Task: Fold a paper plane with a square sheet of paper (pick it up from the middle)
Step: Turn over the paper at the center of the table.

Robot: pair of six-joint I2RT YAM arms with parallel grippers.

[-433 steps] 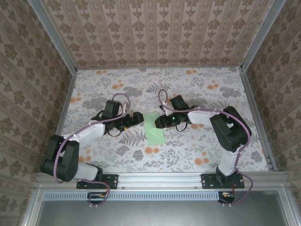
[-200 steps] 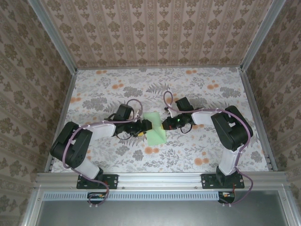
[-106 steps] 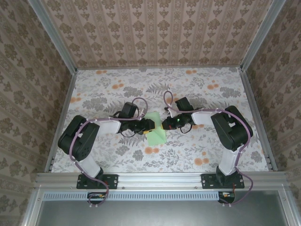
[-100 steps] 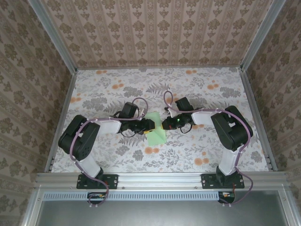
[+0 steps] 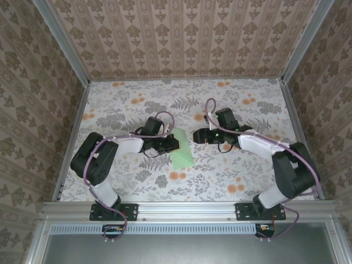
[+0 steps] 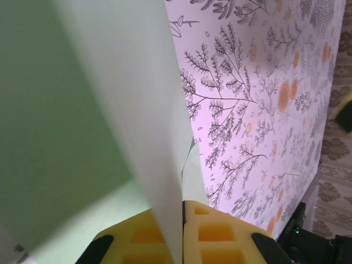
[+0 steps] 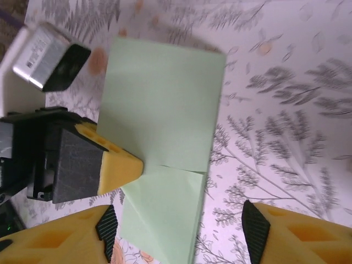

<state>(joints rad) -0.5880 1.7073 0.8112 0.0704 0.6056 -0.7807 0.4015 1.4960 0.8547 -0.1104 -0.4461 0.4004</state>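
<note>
Top external view: the partly folded square sheet of paper (image 5: 182, 157) rests mid-table on the floral tabletop (image 5: 236, 170), between my two arms. At its left edge my left gripper (image 5: 172, 144) has just pinched shut on it. Slightly farther, to the right, my right gripper (image 5: 197, 136) has let go, fingers spread, and drawn clear. A handover, I judge, ahead of the next crease.

The square sheet of paper (image 7: 165, 104) is thin, smooth, matt; the left gripper (image 6: 182, 212) has moulded yellow plastic fingers (image 6: 220, 234).
</note>
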